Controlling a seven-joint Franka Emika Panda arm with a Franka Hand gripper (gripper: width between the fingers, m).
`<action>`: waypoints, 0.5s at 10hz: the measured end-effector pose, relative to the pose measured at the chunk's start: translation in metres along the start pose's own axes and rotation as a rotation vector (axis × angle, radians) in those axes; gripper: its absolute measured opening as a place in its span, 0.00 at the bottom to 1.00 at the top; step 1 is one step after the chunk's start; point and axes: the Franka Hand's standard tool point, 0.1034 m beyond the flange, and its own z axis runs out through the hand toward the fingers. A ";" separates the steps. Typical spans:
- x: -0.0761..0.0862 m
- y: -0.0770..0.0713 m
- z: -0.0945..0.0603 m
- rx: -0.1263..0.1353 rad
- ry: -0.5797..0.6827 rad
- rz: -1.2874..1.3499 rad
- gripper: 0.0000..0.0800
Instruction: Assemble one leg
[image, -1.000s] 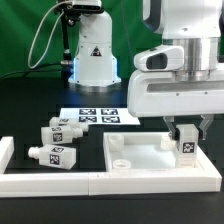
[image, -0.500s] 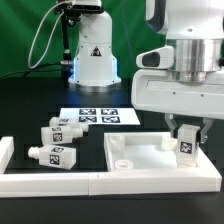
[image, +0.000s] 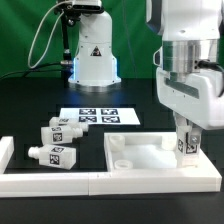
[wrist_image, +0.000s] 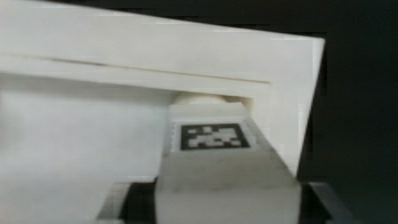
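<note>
From where I stand, the gripper has its jaws clamped on the leg, holding it upright over the far corner of the square panel on the exterior view's right, close against the raised rim. In the wrist view the leg's stub end meets that corner. Three spare legs lie close together on the black desk, beside the marker board.

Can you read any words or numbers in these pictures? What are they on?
No words or numbers can be read.
Triangle warning sign: on the robot base; too small to make out.
Black-and-white square tags, patterns and not letters: on the marker board, the loose legs, and the leg in the hand.
</note>
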 end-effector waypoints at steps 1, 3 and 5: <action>0.000 0.000 0.000 0.000 -0.001 -0.020 0.36; 0.003 0.000 0.001 0.001 -0.002 -0.245 0.57; 0.005 0.001 0.004 -0.010 -0.016 -0.563 0.76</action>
